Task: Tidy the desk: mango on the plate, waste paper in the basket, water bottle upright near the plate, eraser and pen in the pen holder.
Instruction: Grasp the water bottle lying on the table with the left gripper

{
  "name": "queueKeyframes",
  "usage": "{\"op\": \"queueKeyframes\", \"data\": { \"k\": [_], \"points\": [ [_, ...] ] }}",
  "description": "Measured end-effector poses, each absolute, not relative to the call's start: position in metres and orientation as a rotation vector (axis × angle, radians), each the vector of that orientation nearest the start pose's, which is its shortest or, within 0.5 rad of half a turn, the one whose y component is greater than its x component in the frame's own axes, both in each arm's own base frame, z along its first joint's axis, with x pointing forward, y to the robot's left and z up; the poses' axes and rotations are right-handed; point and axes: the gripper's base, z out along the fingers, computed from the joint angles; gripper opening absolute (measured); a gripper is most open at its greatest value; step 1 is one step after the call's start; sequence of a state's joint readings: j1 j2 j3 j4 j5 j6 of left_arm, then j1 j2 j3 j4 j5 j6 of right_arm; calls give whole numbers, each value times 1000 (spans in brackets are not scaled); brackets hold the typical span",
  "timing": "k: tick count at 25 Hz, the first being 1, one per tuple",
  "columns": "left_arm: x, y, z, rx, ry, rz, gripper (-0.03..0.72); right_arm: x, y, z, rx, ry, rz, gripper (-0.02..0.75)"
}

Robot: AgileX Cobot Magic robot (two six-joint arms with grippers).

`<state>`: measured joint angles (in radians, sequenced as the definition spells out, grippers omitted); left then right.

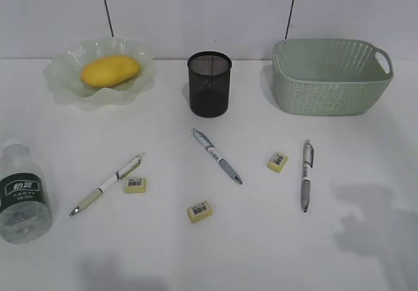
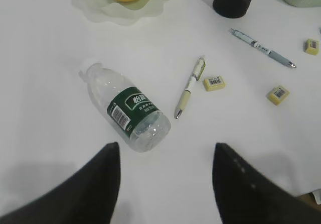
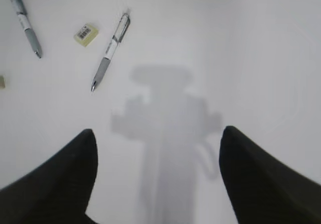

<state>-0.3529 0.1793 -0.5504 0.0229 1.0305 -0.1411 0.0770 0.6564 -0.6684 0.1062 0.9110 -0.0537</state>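
Both hands hang empty, fingers apart: left hand (image 2: 165, 184) above the lying bottle (image 2: 129, 107), right hand (image 3: 158, 176) over bare counter (image 3: 261, 58); mango (image 1: 110, 70) on plate (image 1: 65, 76).

The left gripper (image 2: 165, 184) hangs above the desk with its two dark fingers (image 2: 98, 189) spread apart and nothing between them. The right gripper (image 3: 158, 179) is likewise raised, its jaws parted wider and empty, each black finger (image 3: 60, 179) slanting in from a lower corner of its wrist view. Neither arm appears in the exterior view.
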Motion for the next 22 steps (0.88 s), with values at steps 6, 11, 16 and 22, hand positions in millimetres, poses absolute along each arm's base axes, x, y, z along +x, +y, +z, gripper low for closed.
{"op": "queueKeyframes", "data": {
  "k": [6, 11, 16, 22],
  "points": [
    [20, -5, 293, 229, 2142, -260, 445, 55, 15, 293, -136, 2340, 180, 592],
    [20, -5, 293, 229, 2142, -260, 445, 22, 13, 294, -157, 2230, 177, 592],
    [20, -6, 293, 229, 2143, -261, 444, 10, 10, 289, -168, 2181, 141, 592],
    [20, -6, 292, 229, 2145, -262, 444, 15, 8, 280, -170, 2171, 111, 592]
  ]
}}
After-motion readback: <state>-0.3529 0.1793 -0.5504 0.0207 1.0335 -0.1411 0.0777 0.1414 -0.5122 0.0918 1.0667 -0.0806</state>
